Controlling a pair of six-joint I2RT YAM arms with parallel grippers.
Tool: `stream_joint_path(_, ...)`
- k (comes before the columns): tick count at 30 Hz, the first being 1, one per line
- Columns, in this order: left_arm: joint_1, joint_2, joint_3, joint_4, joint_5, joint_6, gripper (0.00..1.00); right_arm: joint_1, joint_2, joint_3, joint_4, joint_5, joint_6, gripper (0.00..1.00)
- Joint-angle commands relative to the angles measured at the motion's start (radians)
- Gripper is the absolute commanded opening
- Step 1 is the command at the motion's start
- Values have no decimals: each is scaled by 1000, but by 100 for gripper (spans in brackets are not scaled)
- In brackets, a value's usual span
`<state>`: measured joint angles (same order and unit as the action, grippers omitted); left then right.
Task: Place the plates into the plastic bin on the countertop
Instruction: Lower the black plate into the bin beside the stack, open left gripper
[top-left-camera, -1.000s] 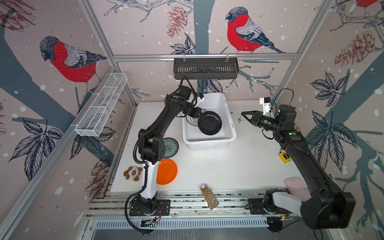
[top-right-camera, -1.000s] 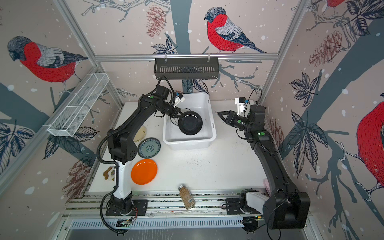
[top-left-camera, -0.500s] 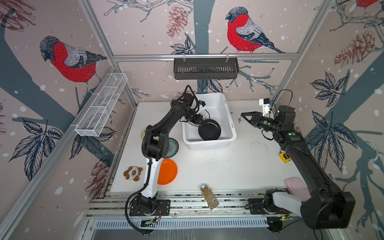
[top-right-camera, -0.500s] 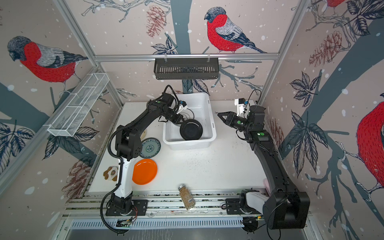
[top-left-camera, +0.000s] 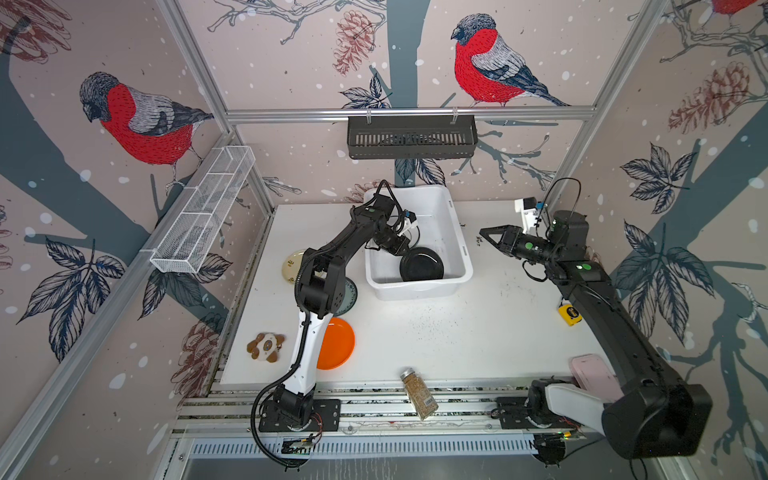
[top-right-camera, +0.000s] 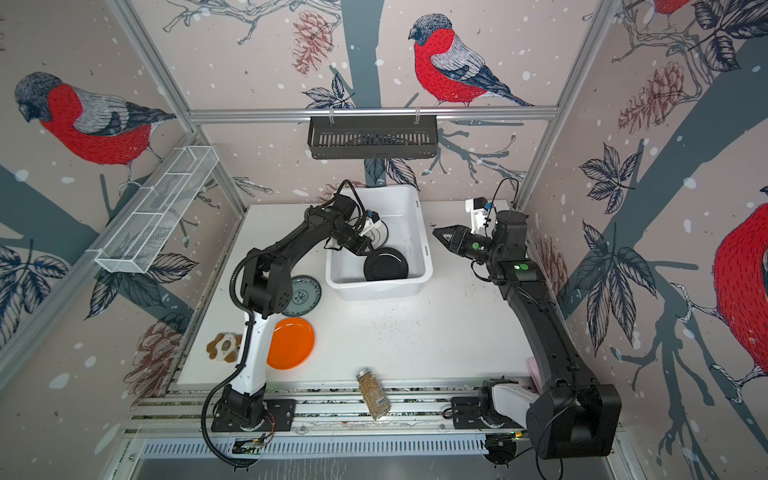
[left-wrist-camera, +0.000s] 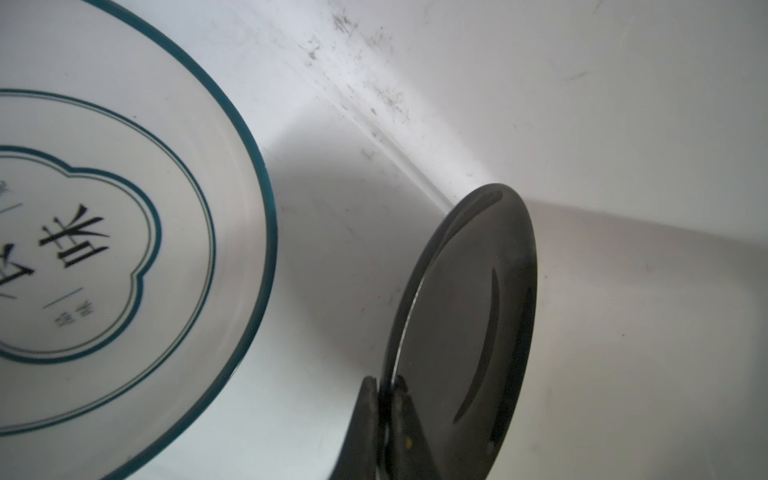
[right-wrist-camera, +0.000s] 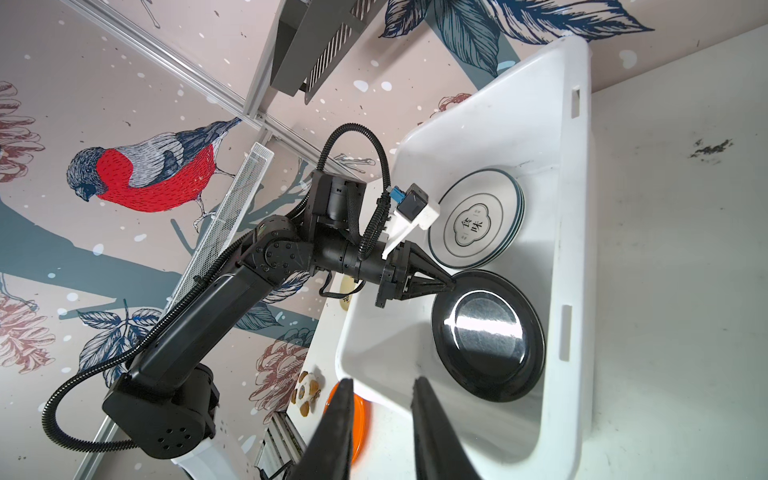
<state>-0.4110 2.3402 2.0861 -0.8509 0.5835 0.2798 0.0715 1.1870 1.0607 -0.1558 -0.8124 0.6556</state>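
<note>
Partly hidden items first. Inside the plastic bin (top-left-camera: 419, 289), the white emblem plate (right-wrist-camera: 478, 224) is almost wholly masked by the left arm (top-left-camera: 332, 257) in both top views. The wrist views show it lying flat on the bin floor, though the left wrist view cuts it off at the frame edge. The cream plate (top-left-camera: 293, 266), teal-patterned plate (top-right-camera: 303, 295) and orange plate (top-right-camera: 291, 343) lie on the countertop (top-left-camera: 457, 332), each partly covered by that arm.

The left gripper (right-wrist-camera: 451, 282) is clamped on the rim of the black plate (top-left-camera: 422, 264), which is tilted inside the bin near its front wall — whether its far edge touches the floor cannot be told. The right gripper (top-left-camera: 484, 237) hovers beside the bin, jaws parted, nothing between them.

Countertop: white, with scattered dark specks. A spice jar (top-left-camera: 419, 392) lies across its front edge. Bird-print walls (top-left-camera: 291, 62) enclose the cell.
</note>
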Motion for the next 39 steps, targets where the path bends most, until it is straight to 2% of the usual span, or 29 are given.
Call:
stream_joint_path(1, -5, 14, 8, 7, 20, 28, 0, 7, 4, -4, 24, 7, -6, 27)
stream_joint_path(23, -12, 87, 52, -8, -11, 50, 0, 29, 52, -39, 111, 7, 32, 27)
stream_joint_path(39, -25, 111, 63, 1, -62, 59, 8, 34, 62, -62, 144, 6, 47, 27)
